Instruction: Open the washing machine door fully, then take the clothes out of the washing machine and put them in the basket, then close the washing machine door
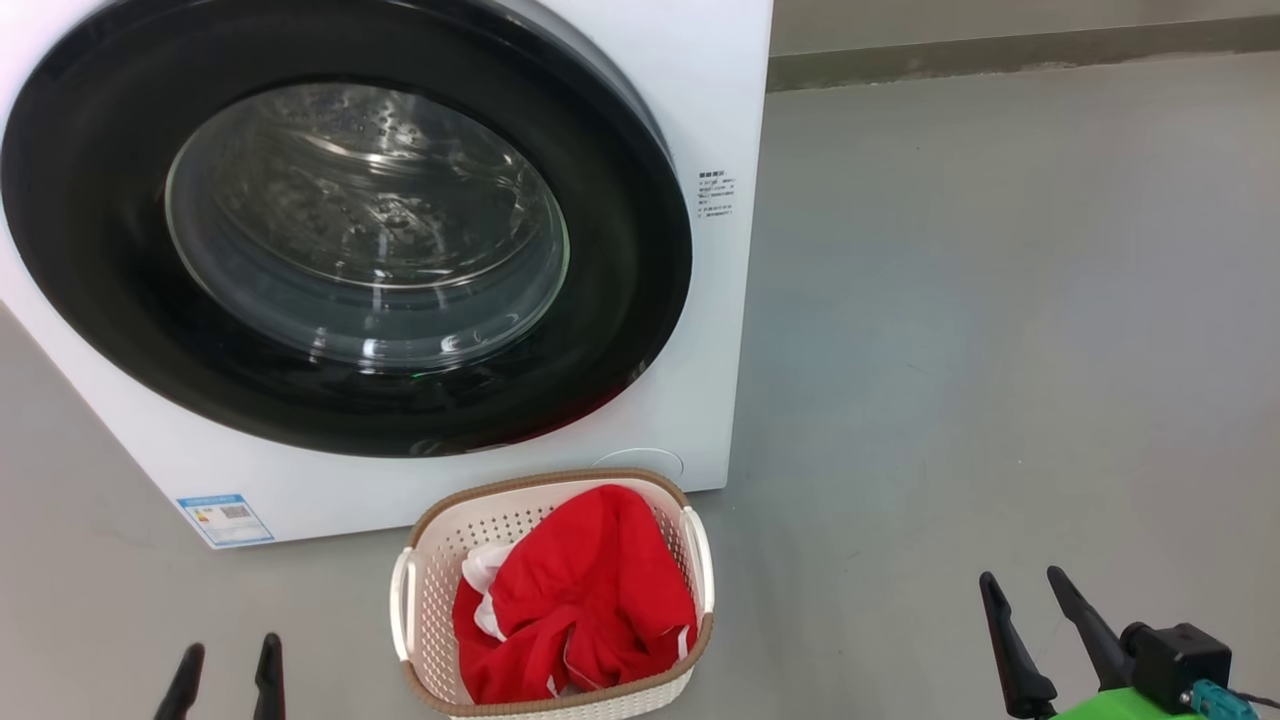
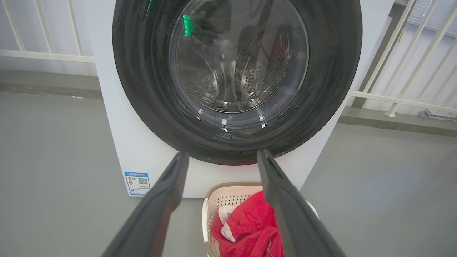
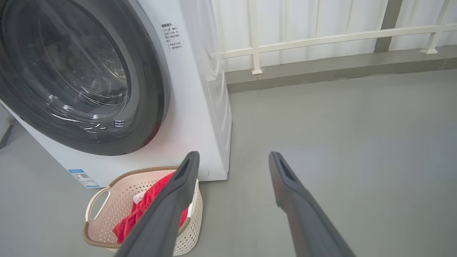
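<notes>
Glossy black-rimmed round door (image 1: 345, 240) sits shut; red garments (image 1: 580, 600) lie in the cream perforated basket (image 1: 540, 478). Left claw (image 1: 232, 648) and right claw (image 1: 1022, 576) gape wide, empty. Closing step judged done; no further move needed.

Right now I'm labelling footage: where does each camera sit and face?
Head view: on the head, looking forward and down at the washing machine door, basket and clothes; left gripper lower left, right gripper lower right.
Left wrist view: on the left wrist, facing the door squarely; its open fingers rise from below.
Right wrist view: on the right wrist, door at its left, floor at its right; open fingers below.
Shared: all show door, basket, clothes.
</notes>
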{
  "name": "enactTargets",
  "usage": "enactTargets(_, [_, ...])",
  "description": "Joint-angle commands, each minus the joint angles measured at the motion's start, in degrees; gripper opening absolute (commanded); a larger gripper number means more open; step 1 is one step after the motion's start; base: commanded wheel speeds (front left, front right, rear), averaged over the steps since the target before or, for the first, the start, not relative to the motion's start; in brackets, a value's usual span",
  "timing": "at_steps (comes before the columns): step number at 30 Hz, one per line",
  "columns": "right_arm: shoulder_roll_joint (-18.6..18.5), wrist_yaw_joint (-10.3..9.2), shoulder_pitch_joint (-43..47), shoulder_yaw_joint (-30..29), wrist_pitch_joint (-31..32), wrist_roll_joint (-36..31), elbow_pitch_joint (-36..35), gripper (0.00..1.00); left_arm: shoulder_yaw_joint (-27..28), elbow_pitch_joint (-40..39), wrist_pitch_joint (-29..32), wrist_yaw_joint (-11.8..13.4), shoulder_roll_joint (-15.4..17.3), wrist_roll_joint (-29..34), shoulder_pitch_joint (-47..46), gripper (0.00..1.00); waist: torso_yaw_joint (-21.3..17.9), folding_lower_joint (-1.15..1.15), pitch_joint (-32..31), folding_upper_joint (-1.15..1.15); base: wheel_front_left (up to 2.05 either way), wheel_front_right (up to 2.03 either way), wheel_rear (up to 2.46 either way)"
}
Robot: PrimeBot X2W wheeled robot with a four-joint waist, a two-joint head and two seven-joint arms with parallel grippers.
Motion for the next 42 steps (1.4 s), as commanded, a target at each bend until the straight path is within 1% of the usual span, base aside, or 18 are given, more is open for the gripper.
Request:
enactTargets(1, [0.0,0.0,0.0,0.0,0.0,0.0,0.0,0.0,0.0,-0.3,0.0,0.0,-0.1,-0.1,0.0,0.0,0.0,0.0,0.0,0.0,0.0,0.0,0.0])
enactTargets(6, [1.0,0.0,0.4,0.3,0.2,0.2,3.2,0.0,-0.7,2.7,0.3,0.0,-2.1,-0.3,0.4,0.0,0.0,0.0,0.0,0.0,0.0,0.0,0.0])
enactTargets(9, [1.1,0.0,0.1,0.1,0.7,2.0,3.1,0.0,-0.5,2.8,0.7,0.0,-2.2,-2.0,0.0,0.0,0.1,0.02,0.0,0.0,0.0,0.0,0.0])
enactTargets(12, [1.2,0.0,0.0,0.0,1.3,3.9,2.9,0.0,-0.4,2.8,1.2,0.0,-2.3,-3.8,-0.3,0.0,0.1,0.13,-0.1,0.0,0.0,0.0,0.0])
enactTargets(17, [1.3,-0.01,-0.2,-0.2,2.1,7.0,2.6,0.0,-0.1,2.9,2.1,0.0,-2.4,-6.6,-0.8,0.0,0.2,0.01,0.1,0.0,0.0,0.0,0.0])
enactTargets(42, [2.0,-0.02,-1.5,-1.2,6.1,21.8,1.2,0.0,1.2,3.4,6.0,0.0,-3.1,-20.3,-3.7,0.0,0.5,0.0,0.4,0.0,0.0,0.0,0.0])
